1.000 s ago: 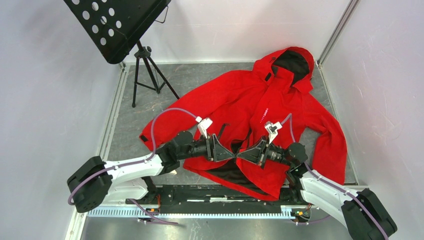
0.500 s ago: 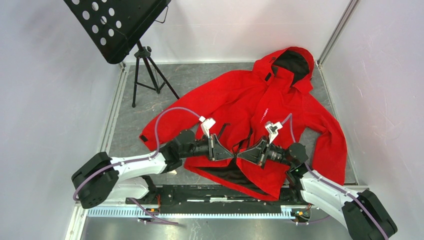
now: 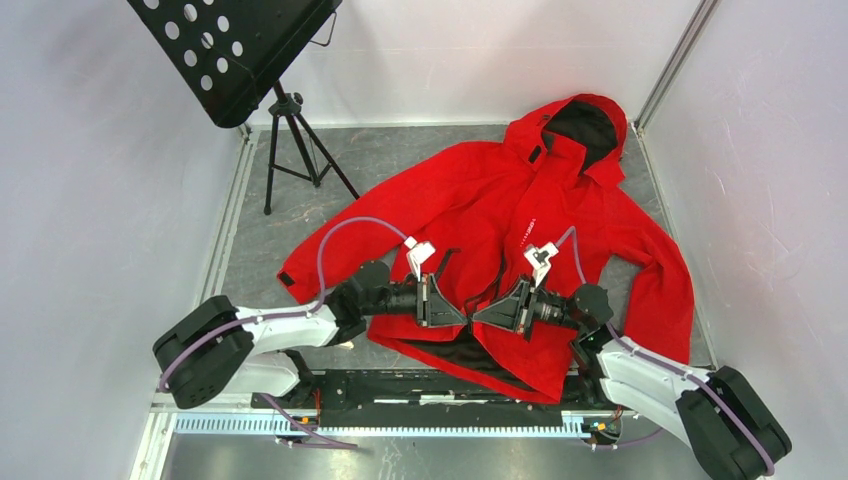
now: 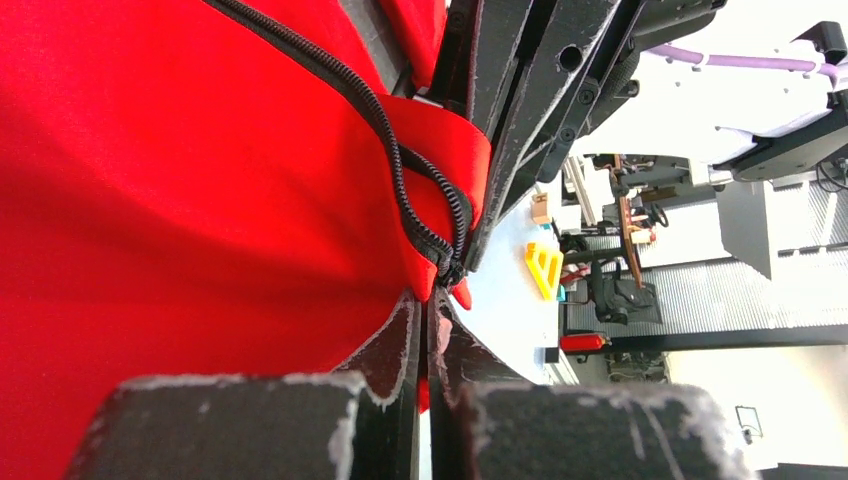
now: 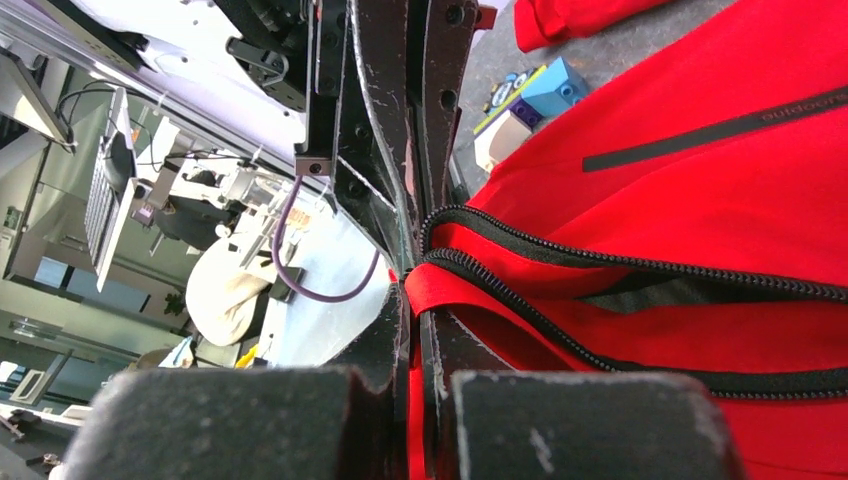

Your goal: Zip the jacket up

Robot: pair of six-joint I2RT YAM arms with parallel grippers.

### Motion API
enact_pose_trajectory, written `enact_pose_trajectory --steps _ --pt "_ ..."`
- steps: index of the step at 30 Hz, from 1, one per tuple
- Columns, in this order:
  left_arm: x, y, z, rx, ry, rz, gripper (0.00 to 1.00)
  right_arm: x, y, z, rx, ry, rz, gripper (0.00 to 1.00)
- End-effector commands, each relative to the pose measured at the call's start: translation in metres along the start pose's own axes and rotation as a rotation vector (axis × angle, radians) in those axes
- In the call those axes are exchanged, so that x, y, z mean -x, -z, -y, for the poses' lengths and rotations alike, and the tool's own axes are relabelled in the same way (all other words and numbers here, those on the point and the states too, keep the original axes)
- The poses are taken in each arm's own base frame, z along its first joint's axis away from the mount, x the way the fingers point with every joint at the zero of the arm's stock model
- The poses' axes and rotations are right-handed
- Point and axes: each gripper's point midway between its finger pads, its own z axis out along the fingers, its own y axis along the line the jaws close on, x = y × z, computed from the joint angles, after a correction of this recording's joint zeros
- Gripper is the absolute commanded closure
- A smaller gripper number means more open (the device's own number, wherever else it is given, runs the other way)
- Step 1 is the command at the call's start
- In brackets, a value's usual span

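Note:
The red jacket [image 3: 520, 215] lies face up on the grey mat, hood [image 3: 585, 125] at the far right, its front open at the near hem with black lining showing. Both grippers meet tip to tip at the bottom of that opening. My left gripper [image 3: 461, 319] is shut on the red front edge right at the end of the black zipper [image 4: 400, 150]; in the left wrist view its jaws [image 4: 432, 300] pinch red cloth. My right gripper [image 3: 480, 318] is shut on the other front edge [image 5: 412, 295], beside its zipper teeth [image 5: 600, 265].
A black music stand [image 3: 240, 50] on a tripod [image 3: 295, 150] stands at the far left of the mat. White walls close in on both sides. A black base rail [image 3: 400, 390] runs along the near edge between the arm bases.
My left gripper has gone from open to shut on the jacket's front edge, and has moved slightly toward the near edge. The right gripper stays shut and has barely moved.

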Motion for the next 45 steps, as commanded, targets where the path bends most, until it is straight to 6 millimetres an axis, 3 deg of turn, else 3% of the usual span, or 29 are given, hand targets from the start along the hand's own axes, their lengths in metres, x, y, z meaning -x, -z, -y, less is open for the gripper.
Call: enact_pose_trajectory --steps 1,5,12,18,22,27,34,39,42,45 --pt "-0.031 0.007 0.001 -0.049 0.056 -0.145 0.98 -0.076 0.039 0.06 -0.205 -0.073 -0.111 0.99" --pt "-0.038 0.005 -0.009 -0.028 0.119 -0.178 0.98 -0.076 0.039 0.079 -0.297 -0.02 -0.17 0.91" --pt "-0.047 0.001 -0.017 -0.052 0.21 -0.215 0.98 -0.084 0.04 0.078 -0.286 -0.032 -0.223 0.82" --pt "-0.053 0.0 -0.028 -0.037 0.255 -0.238 0.98 -0.089 0.053 0.096 -0.416 0.012 -0.308 0.64" --pt "-0.053 0.0 -0.031 -0.044 0.274 -0.249 0.98 -0.076 0.063 0.095 -0.514 0.085 -0.378 0.48" --pt "-0.054 -0.001 -0.033 -0.043 0.287 -0.26 0.98 -0.029 0.061 0.077 -0.576 0.244 -0.357 0.28" --pt "-0.054 0.001 -0.034 -0.035 0.3 -0.26 0.98 0.024 0.035 0.04 -0.605 0.553 -0.324 0.23" --pt "-0.053 0.0 -0.034 -0.034 0.307 -0.259 0.98 0.015 0.002 -0.001 -0.434 0.78 -0.347 0.24" --pt "-0.053 0.001 -0.034 -0.036 0.304 -0.261 0.98 -0.006 -0.009 -0.024 -0.297 0.951 -0.316 0.25" --pt "-0.054 0.002 -0.034 -0.037 0.308 -0.262 0.98 -0.027 -0.013 -0.031 -0.222 1.091 -0.312 0.26"
